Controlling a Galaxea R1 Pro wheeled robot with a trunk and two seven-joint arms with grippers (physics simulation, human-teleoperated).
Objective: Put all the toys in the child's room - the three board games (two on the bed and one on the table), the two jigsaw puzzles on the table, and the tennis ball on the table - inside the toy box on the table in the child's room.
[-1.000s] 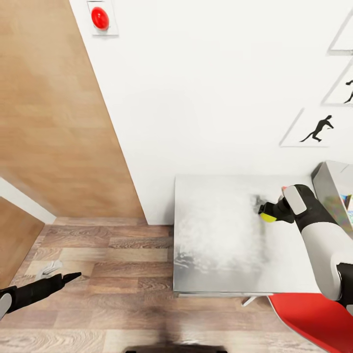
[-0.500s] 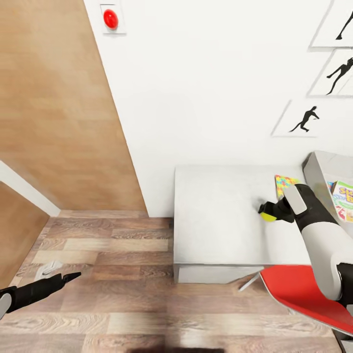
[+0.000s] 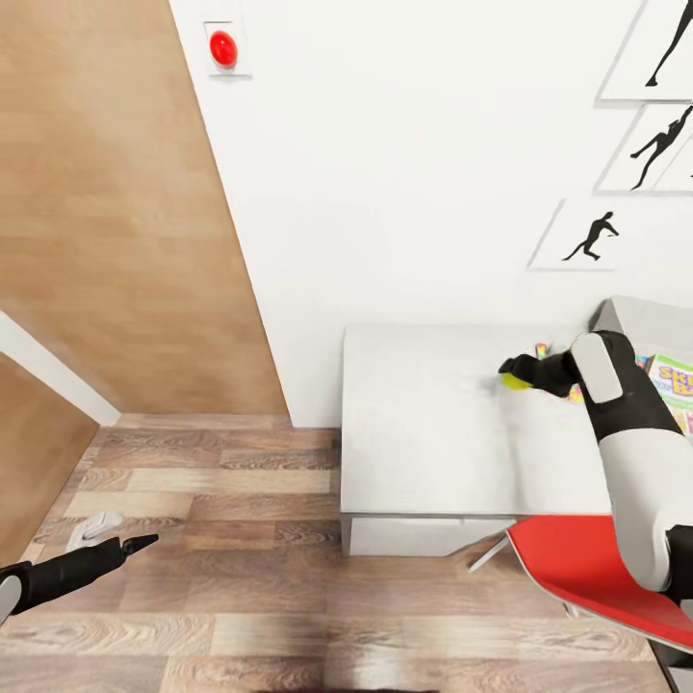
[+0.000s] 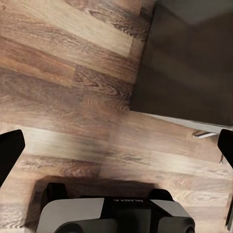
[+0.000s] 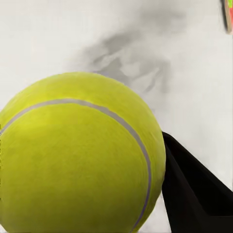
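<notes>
step: the ball [image 3: 516, 382] is gripped in the right gripper [image 3: 514, 373] and is held just over the table [image 3: 433, 452], so the ball-to-box leg looks to be in hand.
ball close-up: in the right wrist view the ball [image 5: 80, 155] sits hard against a dark finger [image 5: 194, 194], with the pale tabletop behind it.
box: the grey box [image 3: 643, 320] is seen at the table's far right end, partly hidden by the right arm; a printed game [image 3: 674, 380] is seen in it, so at least one toy seems to be stowed already.
puzzle: a bit of bright puzzle [image 3: 545, 352] is glimpsed on the table between ball and box, mostly covered by the arm.
next move: the ball probably needs to be carried rightward over the box rim and let go low, since a drop from higher up could bounce it out.
left gripper: the left gripper [image 3: 135, 545] is hung low over the floor, well apart from the table; its finger tips [image 4: 10, 150] are spread wide with nothing between them.
surface: pale speckled top, mostly bare on the near side.
room: white wall with dancer pictures [image 3: 589, 237], a red button [image 3: 223, 48] high up, wood-plank floor [image 3: 221, 539], red chair [image 3: 587, 577] tucked by the table.
</notes>
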